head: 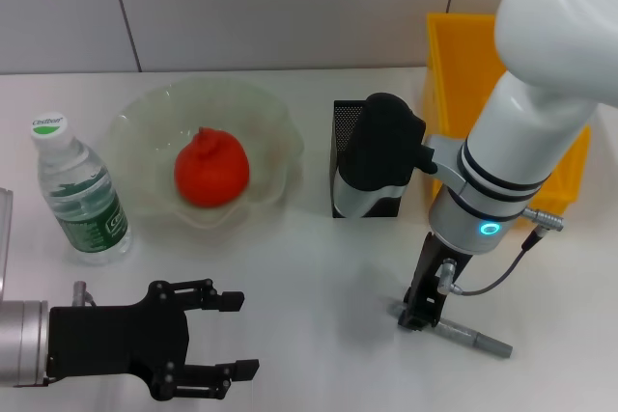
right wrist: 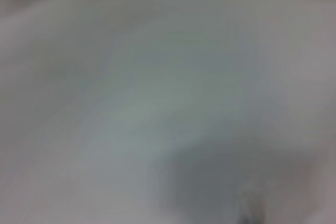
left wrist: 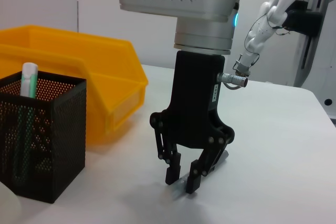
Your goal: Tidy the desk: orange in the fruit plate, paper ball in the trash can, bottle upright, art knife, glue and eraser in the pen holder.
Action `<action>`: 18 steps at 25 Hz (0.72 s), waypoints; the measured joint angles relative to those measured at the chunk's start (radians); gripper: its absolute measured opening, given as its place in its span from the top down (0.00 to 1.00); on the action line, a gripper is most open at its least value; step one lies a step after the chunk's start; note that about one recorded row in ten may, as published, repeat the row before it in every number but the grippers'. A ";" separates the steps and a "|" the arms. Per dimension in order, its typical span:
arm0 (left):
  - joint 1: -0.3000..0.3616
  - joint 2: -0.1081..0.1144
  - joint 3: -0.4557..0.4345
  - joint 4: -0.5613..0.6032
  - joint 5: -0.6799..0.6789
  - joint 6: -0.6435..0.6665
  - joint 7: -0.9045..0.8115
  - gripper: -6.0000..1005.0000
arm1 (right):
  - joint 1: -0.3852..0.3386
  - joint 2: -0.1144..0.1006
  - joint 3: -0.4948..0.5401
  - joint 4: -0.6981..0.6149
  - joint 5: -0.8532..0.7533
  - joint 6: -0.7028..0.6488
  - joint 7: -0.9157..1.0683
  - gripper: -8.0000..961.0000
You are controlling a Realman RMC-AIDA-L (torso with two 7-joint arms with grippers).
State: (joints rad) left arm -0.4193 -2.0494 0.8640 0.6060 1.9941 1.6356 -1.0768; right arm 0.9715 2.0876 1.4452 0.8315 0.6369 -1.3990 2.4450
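The orange point(head: 210, 171) lies in the clear fruit plate point(head: 275, 123). To its left the bottle point(head: 77, 195) stands upright. My right gripper point(head: 418, 318) points down onto the table, its fingers drawn in around the left end of the grey art knife point(head: 478, 339), which lies flat. The left wrist view shows the same gripper point(left wrist: 182, 178) with a narrow gap between its tips. A glue stick point(left wrist: 29, 80) stands in the black mesh pen holder point(left wrist: 47, 135), which my right wrist partly hides in the head view. My left gripper point(head: 230, 335) hovers open at the front left. The paper ball and the eraser are out of view.
The yellow trash can point(head: 463, 74) stands behind the right arm, beside the pen holder point(head: 340, 156). In the left wrist view it point(left wrist: 79, 66) is just behind the holder. The right wrist view shows only a blurred pale surface.
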 joint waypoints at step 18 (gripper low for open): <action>-0.003 0.000 -0.002 0.003 0.000 -0.001 0.002 0.22 | -0.026 -0.004 0.041 0.053 0.042 0.008 -0.029 0.84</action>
State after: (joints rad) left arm -0.4221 -2.0493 0.8617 0.6088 1.9942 1.6350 -1.0744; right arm 0.9450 2.0838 1.4866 0.8844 0.6786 -1.3914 2.4158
